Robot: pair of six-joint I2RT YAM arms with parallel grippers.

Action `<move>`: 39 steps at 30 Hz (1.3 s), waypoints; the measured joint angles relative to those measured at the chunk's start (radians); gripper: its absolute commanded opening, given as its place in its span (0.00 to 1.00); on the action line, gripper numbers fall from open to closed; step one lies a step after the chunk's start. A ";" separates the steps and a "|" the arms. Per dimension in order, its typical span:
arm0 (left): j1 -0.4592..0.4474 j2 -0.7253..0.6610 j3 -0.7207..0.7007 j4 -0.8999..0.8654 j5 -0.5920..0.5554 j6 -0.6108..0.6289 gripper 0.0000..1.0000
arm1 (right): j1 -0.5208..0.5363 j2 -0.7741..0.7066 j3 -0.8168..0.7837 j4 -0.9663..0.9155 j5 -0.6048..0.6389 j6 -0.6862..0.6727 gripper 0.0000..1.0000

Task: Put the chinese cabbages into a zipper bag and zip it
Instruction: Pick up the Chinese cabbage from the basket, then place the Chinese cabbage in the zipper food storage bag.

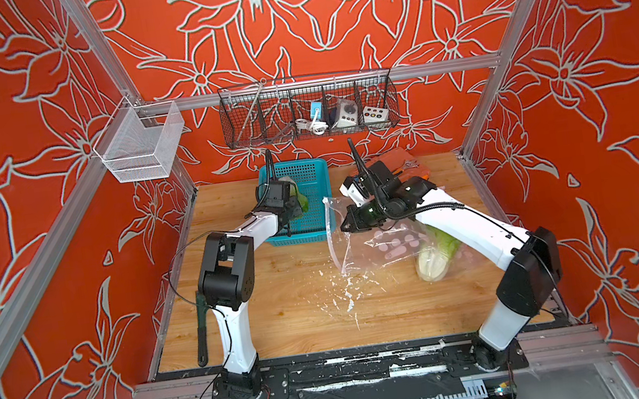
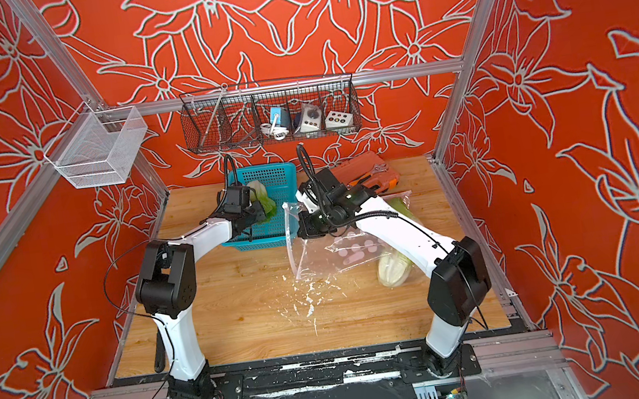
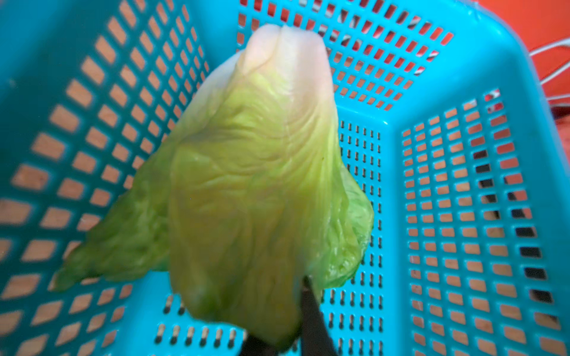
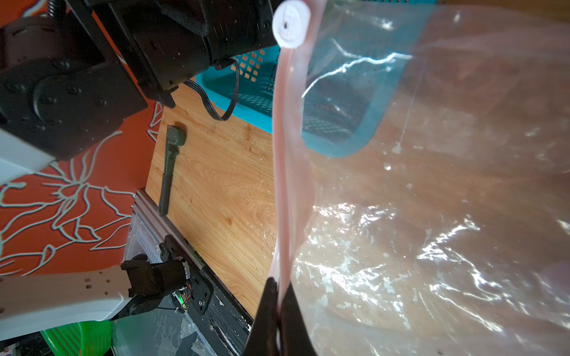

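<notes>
In both top views, gripping a chinese cabbage (image 1: 303, 202) in the far-edge teal basket (image 1: 302, 238) with the left gripper (image 1: 293, 210); having a second cabbage (image 1: 435, 263) bagged by the desk's (image 1: 283, 322) right edge. Left wrist: pinching leaves only, so lifting slowly. Right wrist: clamping the zipper bag's (image 4: 431, 215) rim in the right gripper (image 4: 279, 308); working on flecked wood (image 4: 216, 185) amid red floral walls (image 4: 77, 191).

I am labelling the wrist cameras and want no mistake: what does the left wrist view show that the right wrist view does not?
Only left wrist: a Chinese cabbage, gripped at its leafy end by the left gripper. Only right wrist: the zipper bag with its white slider, pinched at the pink zip strip by the right gripper, and a dark green tool. Both: the teal basket and the wooden table.
</notes>
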 measured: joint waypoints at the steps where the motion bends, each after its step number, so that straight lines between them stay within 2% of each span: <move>1: 0.000 -0.004 0.000 -0.002 0.000 0.014 0.00 | -0.003 0.000 0.000 0.000 0.000 0.000 0.00; 5: 0.000 -0.083 -0.034 -0.033 0.004 0.083 0.00 | -0.020 -0.003 -0.001 -0.002 0.000 -0.005 0.00; 11: 0.000 -0.402 -0.179 -0.077 0.041 0.201 0.00 | -0.037 -0.028 -0.012 -0.008 -0.001 -0.022 0.00; 15: 0.000 -0.589 -0.223 -0.134 0.088 0.292 0.00 | -0.041 -0.034 -0.012 -0.010 0.000 -0.036 0.00; 20: 0.000 -0.728 -0.223 -0.269 0.206 0.425 0.00 | -0.042 -0.034 -0.012 -0.032 0.001 -0.075 0.00; 29: -0.009 -0.883 -0.232 -0.476 0.377 0.629 0.00 | -0.052 -0.019 0.050 -0.107 0.053 -0.127 0.00; 39: -0.155 -0.898 -0.224 -0.607 0.426 0.745 0.00 | -0.090 0.074 0.163 -0.146 0.078 -0.138 0.00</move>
